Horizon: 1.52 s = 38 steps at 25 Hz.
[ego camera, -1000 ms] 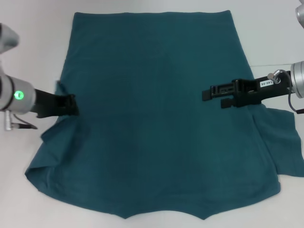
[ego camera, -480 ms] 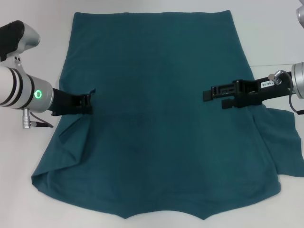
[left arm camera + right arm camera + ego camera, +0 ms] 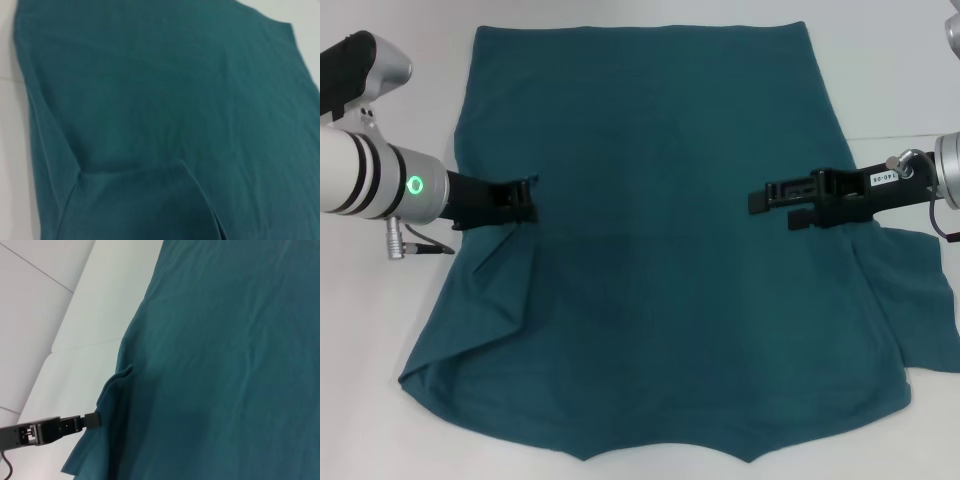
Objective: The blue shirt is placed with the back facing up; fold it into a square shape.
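Observation:
The blue shirt (image 3: 660,230) lies spread on the white table (image 3: 400,400), plain side up, hem toward the far edge. My left gripper (image 3: 528,198) is shut on the shirt's left side and holds that fabric lifted and drawn in over the body, so a fold runs down from it. The right wrist view shows the same grip from afar, with the left gripper (image 3: 94,420) pinching a raised ridge of the shirt (image 3: 225,365). My right gripper (image 3: 752,198) hangs over the shirt's right part. Shirt fabric (image 3: 165,110) fills most of the left wrist view.
The shirt's right sleeve (image 3: 920,300) lies spread flat on the table on the near side of the right arm. Bare white table (image 3: 890,80) borders the shirt on both sides. A seam line in the tabletop (image 3: 85,342) runs near the shirt's edge.
My left gripper has moved to the right, dragging the shirt's left side inward over the body. The right arm has not moved.

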### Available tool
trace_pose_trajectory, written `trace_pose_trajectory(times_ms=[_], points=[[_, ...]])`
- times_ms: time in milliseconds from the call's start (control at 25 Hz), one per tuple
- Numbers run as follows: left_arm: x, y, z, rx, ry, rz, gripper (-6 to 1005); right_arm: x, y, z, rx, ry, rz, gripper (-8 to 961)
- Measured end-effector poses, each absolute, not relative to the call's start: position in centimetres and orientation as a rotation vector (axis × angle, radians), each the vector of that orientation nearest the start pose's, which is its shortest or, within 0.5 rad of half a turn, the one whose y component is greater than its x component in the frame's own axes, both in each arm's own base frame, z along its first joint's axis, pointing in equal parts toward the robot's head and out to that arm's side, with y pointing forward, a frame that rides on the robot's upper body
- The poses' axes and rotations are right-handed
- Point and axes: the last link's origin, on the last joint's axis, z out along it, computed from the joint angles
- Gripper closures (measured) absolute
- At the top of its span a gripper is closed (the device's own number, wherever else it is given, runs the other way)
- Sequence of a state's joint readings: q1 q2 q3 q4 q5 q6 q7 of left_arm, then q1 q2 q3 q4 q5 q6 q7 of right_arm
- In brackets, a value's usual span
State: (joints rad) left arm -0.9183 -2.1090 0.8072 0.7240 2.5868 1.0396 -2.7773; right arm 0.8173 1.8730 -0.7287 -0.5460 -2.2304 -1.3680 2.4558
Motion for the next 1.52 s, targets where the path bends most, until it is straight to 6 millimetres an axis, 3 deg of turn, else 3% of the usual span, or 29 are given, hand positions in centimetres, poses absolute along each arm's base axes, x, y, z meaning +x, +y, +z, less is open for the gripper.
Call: trace_pose_trajectory(times_ms=[240,440,680,840,1040,1320,1520], points=[[-19.9,45.4,-0.5,-2.059,-1.586,-0.193,995,23.8,42.3,5.5,-2.279,1.723,0.414,21],[-21.1,45.1,-0.1,-2.045,-1.591,-0.160,814,23.9,42.3,5.6,-2.278,1.722,0.413,21],[-21.5,44.1,1.0,-2.051,-1.613,-0.263,594,23.8,42.4,5.8,-2.287,1.700,0.410,21],[-23.2,42.1,2.3,-2.056,-1.696,-0.366,506,23.8,42.4,5.8,-2.321,1.645,0.397,21],[-25.2,38.3,2.8,-2.189,-1.757,-0.502,396,24.0,42.5,5.7,-2.336,1.580,0.401,21],[-26.9,34.0,2.0,-2.432,-1.552,-0.585,182,23.9,42.4,5.8,-2.346,1.534,0.405,21],[-27.1,32.8,0.5,-2.547,-1.372,-0.591,184,24.1,42.5,6.2,-2.322,1.547,0.442,22]])
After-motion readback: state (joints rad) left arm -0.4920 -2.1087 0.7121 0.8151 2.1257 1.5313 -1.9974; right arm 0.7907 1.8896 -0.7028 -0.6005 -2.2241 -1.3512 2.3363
